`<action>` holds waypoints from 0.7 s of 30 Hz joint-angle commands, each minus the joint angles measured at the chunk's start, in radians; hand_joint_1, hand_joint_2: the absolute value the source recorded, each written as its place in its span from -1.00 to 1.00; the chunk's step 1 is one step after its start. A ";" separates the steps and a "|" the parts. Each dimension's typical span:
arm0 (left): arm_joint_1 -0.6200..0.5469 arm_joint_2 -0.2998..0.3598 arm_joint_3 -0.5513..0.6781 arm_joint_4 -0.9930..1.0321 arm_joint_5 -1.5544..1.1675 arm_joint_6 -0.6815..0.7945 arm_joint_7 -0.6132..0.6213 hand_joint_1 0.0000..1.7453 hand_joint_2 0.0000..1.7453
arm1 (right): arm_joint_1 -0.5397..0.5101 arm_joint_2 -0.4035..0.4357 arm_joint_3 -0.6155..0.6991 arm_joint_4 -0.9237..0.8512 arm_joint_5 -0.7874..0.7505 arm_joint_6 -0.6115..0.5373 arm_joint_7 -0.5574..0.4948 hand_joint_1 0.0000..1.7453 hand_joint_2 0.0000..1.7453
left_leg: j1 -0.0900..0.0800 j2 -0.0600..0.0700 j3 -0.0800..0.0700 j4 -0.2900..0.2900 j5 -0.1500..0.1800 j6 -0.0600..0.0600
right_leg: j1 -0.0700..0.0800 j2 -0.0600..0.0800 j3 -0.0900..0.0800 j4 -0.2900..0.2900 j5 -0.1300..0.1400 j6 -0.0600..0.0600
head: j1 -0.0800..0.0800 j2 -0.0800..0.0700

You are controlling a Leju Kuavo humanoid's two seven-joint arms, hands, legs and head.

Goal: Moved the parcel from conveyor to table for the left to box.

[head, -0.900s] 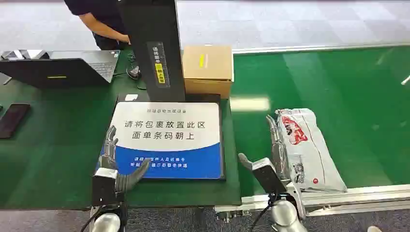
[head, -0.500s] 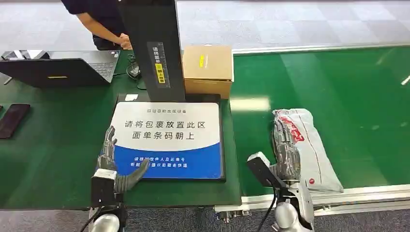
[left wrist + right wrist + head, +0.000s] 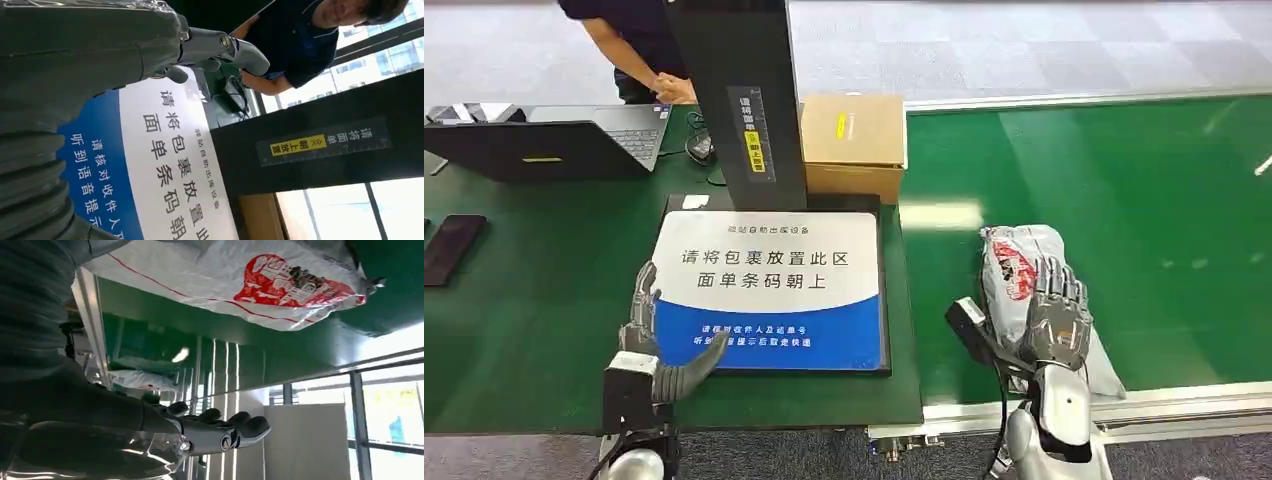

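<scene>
So the parcel point(image 3: 1024, 275) lies on the conveyor point(image 3: 1164, 200), right of the bench point(image 3: 524, 330). The right hand point(image 3: 1054, 318) is over it. On the bench: sign point(image 3: 774, 285) in front, box point(image 3: 854, 140) behind it, laptop point(image 3: 554, 140) far left, left hand point(image 3: 652, 335) at the sign's left edge.

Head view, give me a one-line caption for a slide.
Right hand spread over the white plastic parcel on the green conveyor; left hand open at the blue-and-white placement sign.
</scene>
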 commanded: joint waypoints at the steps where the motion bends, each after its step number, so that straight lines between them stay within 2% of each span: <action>1: -0.027 0.006 -0.002 0.016 0.008 -0.006 0.008 -1.00 1.00 | -0.037 -0.067 0.063 0.123 0.022 0.125 0.106 -1.00 1.00 | 0.000 0.001 0.002 -0.001 0.000 0.000 | 0.001 0.000 0.002 -0.001 0.000 -0.002 | 0.000 0.000; 3: -0.037 0.007 -0.009 0.030 0.015 -0.014 0.007 -1.00 1.00 | -0.038 -0.138 0.140 0.178 0.022 0.233 0.206 -1.00 1.00 | 0.000 0.001 0.002 -0.001 0.000 0.000 | 0.001 0.000 0.003 -0.001 0.000 -0.002 | 0.000 0.000; 5: -0.048 0.006 -0.011 0.043 0.016 -0.014 0.007 -1.00 1.00 | -0.038 -0.150 0.146 0.210 0.022 0.253 0.223 -1.00 1.00 | 0.000 0.000 0.002 -0.001 0.000 0.000 | 0.001 -0.001 0.003 -0.001 0.000 -0.001 | 0.000 0.000; 12: -0.045 0.003 -0.003 0.024 0.022 -0.010 0.025 -1.00 1.00 | -0.043 -0.146 0.125 0.255 0.022 0.296 0.209 -1.00 1.00 | 0.000 0.000 0.004 -0.001 0.000 0.000 | 0.001 -0.001 0.004 -0.001 0.000 -0.003 | 0.000 0.000; 21: -0.042 -0.008 0.002 0.023 0.017 -0.016 0.027 -1.00 1.00 | -0.085 -0.147 0.136 0.298 0.022 0.296 0.239 -0.96 1.00 | 0.000 0.002 0.006 -0.002 -0.001 0.001 | 0.001 0.000 0.005 -0.001 0.000 -0.004 | 0.000 0.000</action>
